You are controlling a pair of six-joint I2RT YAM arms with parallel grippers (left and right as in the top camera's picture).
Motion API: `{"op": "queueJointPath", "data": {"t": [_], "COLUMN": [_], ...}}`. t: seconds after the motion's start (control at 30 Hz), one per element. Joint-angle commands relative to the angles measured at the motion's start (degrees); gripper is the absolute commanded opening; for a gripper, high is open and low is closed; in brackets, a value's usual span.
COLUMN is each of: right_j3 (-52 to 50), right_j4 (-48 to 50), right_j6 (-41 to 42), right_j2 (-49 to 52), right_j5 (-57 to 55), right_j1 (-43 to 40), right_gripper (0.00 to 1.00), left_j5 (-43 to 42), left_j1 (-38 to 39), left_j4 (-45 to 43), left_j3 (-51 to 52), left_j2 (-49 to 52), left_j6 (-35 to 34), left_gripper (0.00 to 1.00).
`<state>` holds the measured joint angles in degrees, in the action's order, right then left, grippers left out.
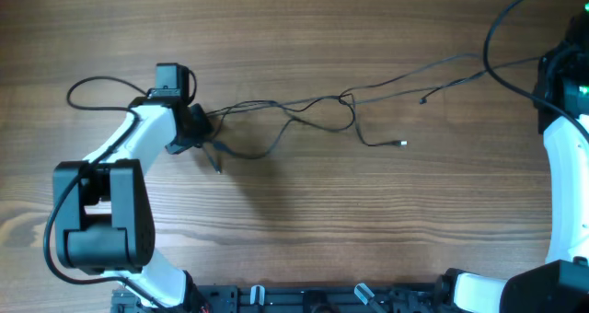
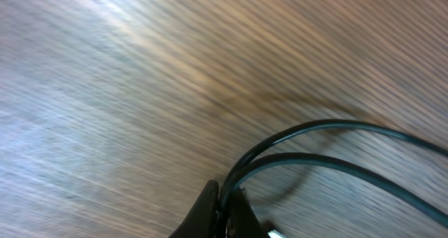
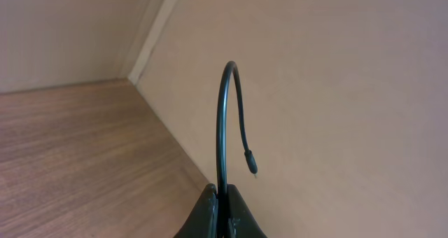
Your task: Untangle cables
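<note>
**Both grippers pinched shut on the thin black cables**

Overhead: the table (image 1: 304, 221) is brown wood with long, fine grain running across it. The cables (image 1: 317, 101) are thin, limp black cords. They stretch from the left gripper (image 1: 204, 136) at centre left across the middle of the table towards the upper right. Near the middle they cross in loose loops. One small plug (image 1: 403, 144) lies on the wood at the end of a drooping strand, and another plug end lies a little above and to its right. The arms are glossy white with matt black joints. This view does not show how the left gripper's jaws stand.

Left wrist: the wood is blurred into streaks. The dark fingertips are pressed together on the cables, and two smooth, round strands curve out of the tips to the right, side by side.

Right wrist: the right gripper (image 3: 222, 196) has its black fingertips together on a single strand. The strand rises straight up, arches over like a hook and ends in a tiny plug hanging free. A plain beige wall (image 3: 336, 91) stands behind it, with wood at the lower left.
</note>
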<state>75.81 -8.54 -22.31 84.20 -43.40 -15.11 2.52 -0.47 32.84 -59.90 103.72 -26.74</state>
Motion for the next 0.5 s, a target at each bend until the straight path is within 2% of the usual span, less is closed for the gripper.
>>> {"op": "queueJointPath", "data": {"t": [0.0,0.17,0.33,0.47], "right_j3": [1.5,1.5,1.5,1.5], "right_j4": [-0.2,-1.1,-7.3,-15.1], "right_j6": [3.0,5.1,8.4,16.0], "right_j2": [0.7,0.7,0.7,0.7], "right_j5": [-2.7,-1.7,16.9,35.5], "right_j1": [-1.1,-1.1,-1.1,-1.1], "right_gripper": [0.04,0.04,0.04,0.04], "left_j5": [3.3,-2.9,-3.6,-3.6], "left_j1": [-5.8,-12.5,-13.7,-11.8], "left_j4": [1.5,2.2,2.2,2.0], "left_j3": [-0.1,-0.1,-0.1,-0.1], "left_j2": [1.0,1.0,1.0,1.0], "left_j6": [-5.8,-5.9,-5.9,-5.8], "left_gripper": [0.04,0.04,0.04,0.04]}}
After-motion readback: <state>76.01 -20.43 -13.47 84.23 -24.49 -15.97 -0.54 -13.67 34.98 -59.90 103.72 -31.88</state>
